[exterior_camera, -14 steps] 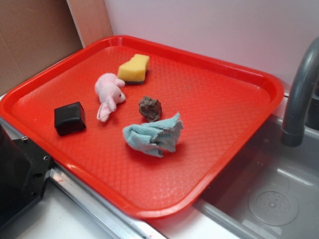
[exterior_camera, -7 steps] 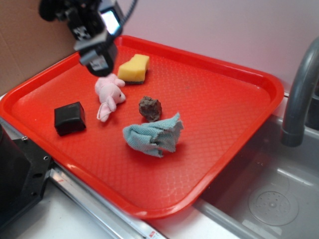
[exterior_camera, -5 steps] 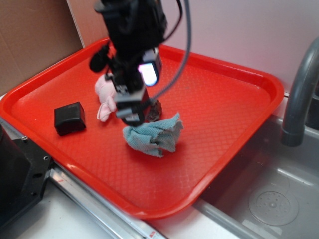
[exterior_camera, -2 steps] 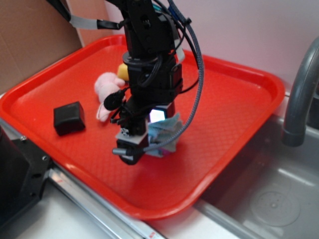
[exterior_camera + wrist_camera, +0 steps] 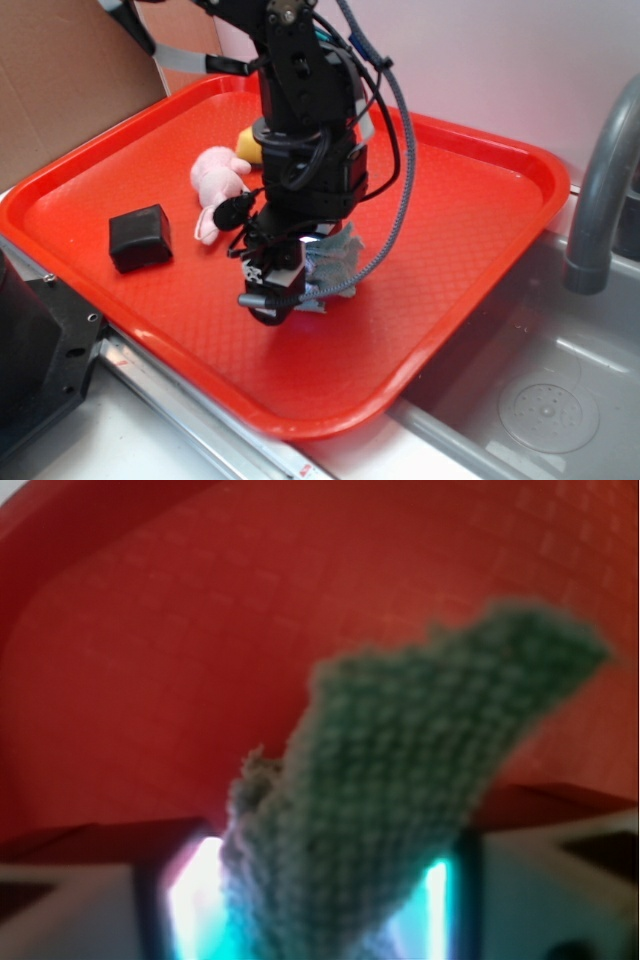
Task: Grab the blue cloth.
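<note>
The blue cloth [image 5: 341, 262] lies crumpled on the red tray [image 5: 480, 200], mostly hidden behind the black arm. My gripper [image 5: 283, 300] is down at the cloth's near-left side, low over the tray. In the wrist view a waffle-textured fold of the cloth [image 5: 400, 780] stands between the two pale fingers [image 5: 70, 910], with a lit gap on each side of it. The gripper [image 5: 310, 905] is closing around the fold. The tray floor [image 5: 150, 630] fills the background.
A pink plush toy [image 5: 218, 175], a black block [image 5: 139, 237] and a corner of the yellow sponge [image 5: 243, 143] lie on the tray's left half. A grey tap [image 5: 600, 180] and sink [image 5: 540, 400] are to the right. Cardboard [image 5: 60, 70] stands at back left.
The arm came in from the back left, passed over the plush toy and dropped onto the cloth. In the last half second it barely shifted, and the cloth stayed where it lay.
</note>
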You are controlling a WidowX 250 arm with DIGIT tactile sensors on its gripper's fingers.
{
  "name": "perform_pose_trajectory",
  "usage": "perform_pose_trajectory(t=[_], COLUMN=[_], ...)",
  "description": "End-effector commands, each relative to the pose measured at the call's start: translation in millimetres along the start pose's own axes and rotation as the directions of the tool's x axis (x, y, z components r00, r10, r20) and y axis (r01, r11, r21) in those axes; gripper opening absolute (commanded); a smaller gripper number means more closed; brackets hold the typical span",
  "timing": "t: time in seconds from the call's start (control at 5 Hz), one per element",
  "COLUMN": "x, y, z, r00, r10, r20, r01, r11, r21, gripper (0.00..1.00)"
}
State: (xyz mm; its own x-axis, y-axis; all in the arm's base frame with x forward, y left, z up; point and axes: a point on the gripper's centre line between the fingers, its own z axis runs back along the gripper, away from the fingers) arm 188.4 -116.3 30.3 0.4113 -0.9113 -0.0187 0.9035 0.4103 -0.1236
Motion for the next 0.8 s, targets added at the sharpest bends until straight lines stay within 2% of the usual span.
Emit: perform_pose_trajectory(t=[0.0,0.2,0.4,0.6], x=[3.1,-5.0,-26.6,-53.6], y=[-3.8,11.6,26.6,25.8], z=[31.9,82.0,133.9,179.9], r00=[0.969,0.879,0.733,0.538], r10=[0.247,0.475,0.668,0.810], r20=[-0.005,0.047,0.129,0.233], r01=[-0.246,-0.476,-0.674,-0.830], r11=[0.968,0.878,0.738,0.558], r21=[0.057,0.041,0.010,-0.023], gripper=[0.00,0.00,0.00,0.00])
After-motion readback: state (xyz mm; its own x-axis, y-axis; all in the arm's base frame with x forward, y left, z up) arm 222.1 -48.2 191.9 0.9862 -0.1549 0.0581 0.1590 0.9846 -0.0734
